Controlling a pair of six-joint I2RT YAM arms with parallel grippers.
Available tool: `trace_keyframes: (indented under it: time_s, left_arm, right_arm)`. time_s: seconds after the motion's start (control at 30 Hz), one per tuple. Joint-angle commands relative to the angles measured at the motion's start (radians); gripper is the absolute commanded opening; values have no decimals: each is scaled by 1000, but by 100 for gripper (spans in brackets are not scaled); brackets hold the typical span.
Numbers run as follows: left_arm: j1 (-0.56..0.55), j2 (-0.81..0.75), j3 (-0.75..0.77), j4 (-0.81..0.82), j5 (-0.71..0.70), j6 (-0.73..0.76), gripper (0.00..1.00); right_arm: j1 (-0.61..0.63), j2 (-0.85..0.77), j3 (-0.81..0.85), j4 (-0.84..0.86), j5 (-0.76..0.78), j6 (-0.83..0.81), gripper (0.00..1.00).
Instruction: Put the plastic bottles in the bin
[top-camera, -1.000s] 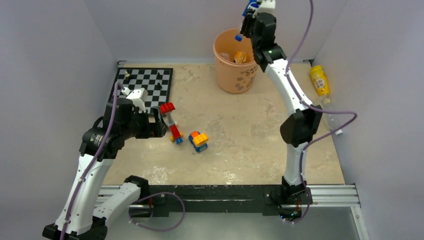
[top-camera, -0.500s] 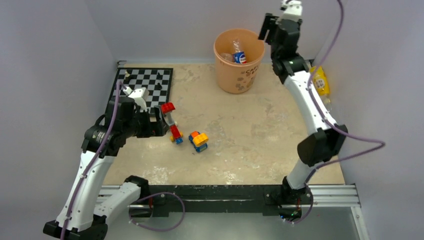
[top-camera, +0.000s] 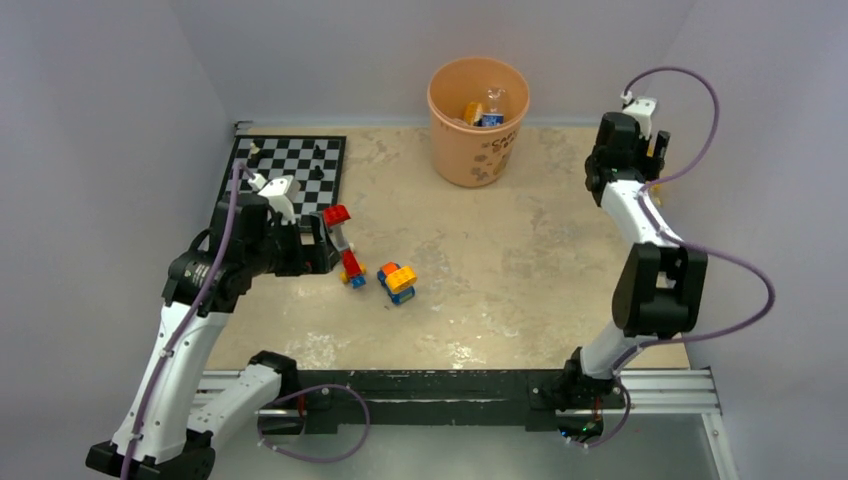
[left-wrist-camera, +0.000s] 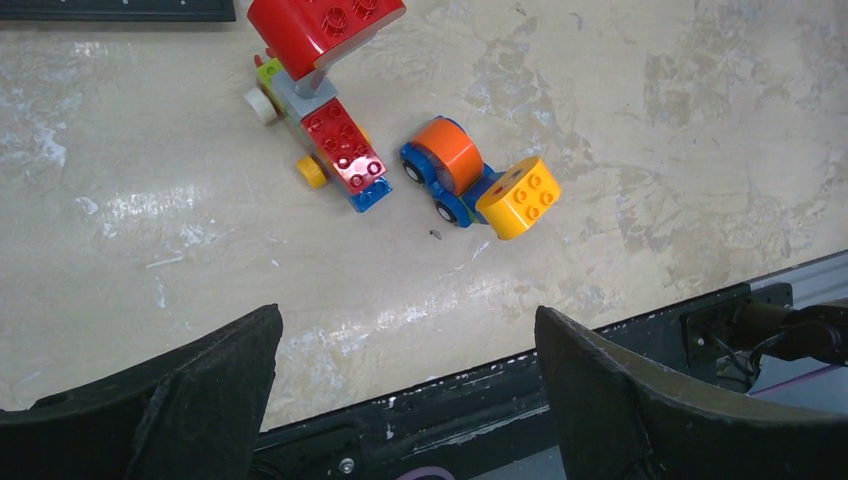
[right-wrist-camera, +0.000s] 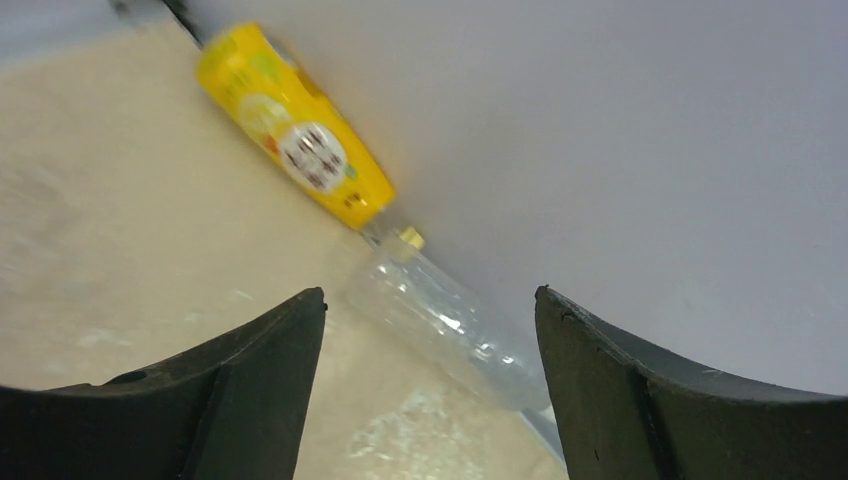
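The peach-orange bin (top-camera: 478, 140) stands at the back of the table with a few bottles (top-camera: 485, 110) inside. A yellow-labelled bottle (right-wrist-camera: 295, 135) and a clear bottle (right-wrist-camera: 440, 320) lie end to end along the right wall. My right gripper (right-wrist-camera: 430, 294) is open and empty, above the clear bottle and apart from it. In the top view the right gripper (top-camera: 612, 160) is at the back right and hides most of the yellow bottle. My left gripper (left-wrist-camera: 407, 312) is open and empty, hovering above the table near the toy bricks; it also shows in the top view (top-camera: 318, 245).
A red brick toy (left-wrist-camera: 335, 150) and an orange-and-blue toy car (left-wrist-camera: 470, 180) lie mid-left. A chessboard (top-camera: 285, 165) with several pieces is at the back left. The side walls stand close, and the black rail (top-camera: 450, 385) runs along the near edge.
My right arm has swung from above the bin rightward and down to the right wall. A blue-capped bottle it held a second ago now lies in the bin. The left arm has not moved.
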Motion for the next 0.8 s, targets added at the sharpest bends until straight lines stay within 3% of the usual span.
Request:
trace_keyframes:
  time_s: [0.0, 0.37, 0.77]
  left_arm:
    - [-3, 9, 42, 27, 36, 5, 100]
    - [-3, 52, 78, 18, 44, 25, 100]
    - [-3, 101, 60, 47, 54, 9, 100]
  right_arm:
    - [-40, 103, 1, 27, 171, -172, 80]
    - [-102, 373, 33, 83, 272, -180, 81]
    - [-141, 533, 169, -43, 176, -138, 86]
